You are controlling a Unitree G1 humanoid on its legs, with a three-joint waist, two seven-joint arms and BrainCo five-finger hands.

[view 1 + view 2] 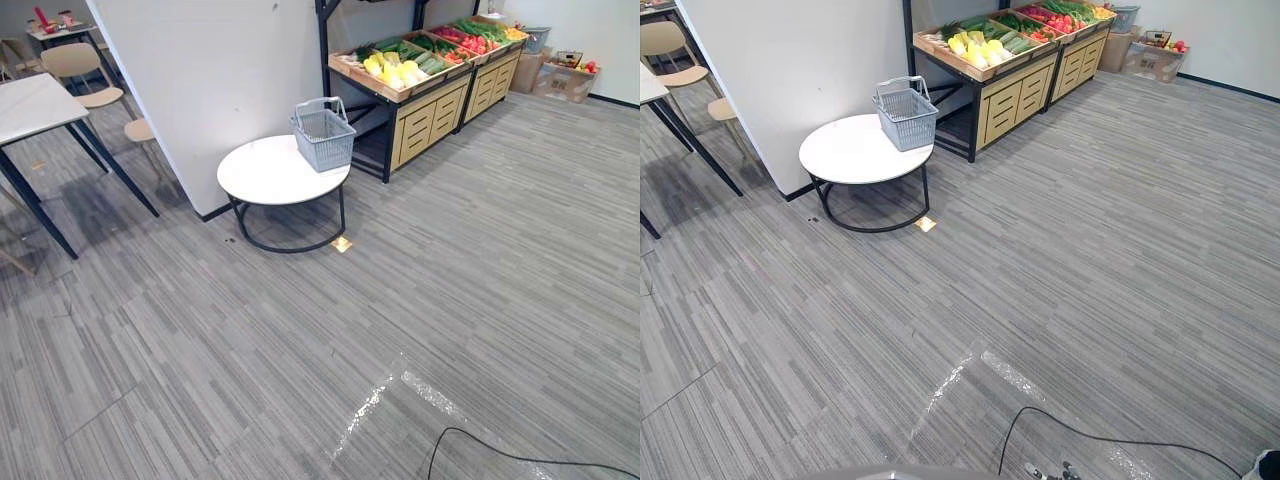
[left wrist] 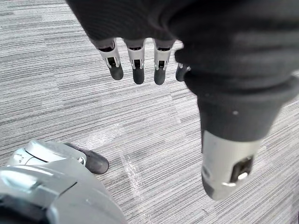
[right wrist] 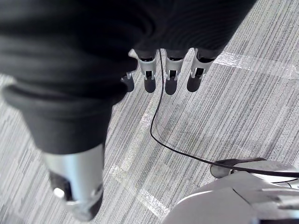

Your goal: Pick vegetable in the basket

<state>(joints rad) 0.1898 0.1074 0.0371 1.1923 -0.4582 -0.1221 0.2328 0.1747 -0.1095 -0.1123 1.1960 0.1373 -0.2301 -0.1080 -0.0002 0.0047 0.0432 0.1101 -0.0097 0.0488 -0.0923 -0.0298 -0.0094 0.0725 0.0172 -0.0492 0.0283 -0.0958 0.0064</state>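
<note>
A grey plastic basket (image 1: pixel 323 134) with its handle up stands at the far edge of a round white table (image 1: pixel 270 175), well ahead of me. Behind it a wooden stand (image 1: pixel 425 75) holds vegetables (image 1: pixel 392 68): yellow ones nearest, then green, then red. My left hand (image 2: pixel 136 60) hangs over bare grey floor, fingers relaxed and holding nothing. In the right wrist view my right hand (image 3: pixel 169 70) also hangs over the floor with fingers relaxed and nothing in them.
A white wall (image 1: pixel 210 80) rises left of the round table. A rectangular table (image 1: pixel 30 110) and beige chairs (image 1: pixel 85 70) stand at far left. Cardboard boxes (image 1: pixel 565 78) sit by the far right wall. Wide grey carpet floor (image 1: pixel 400 320) lies between me and the table.
</note>
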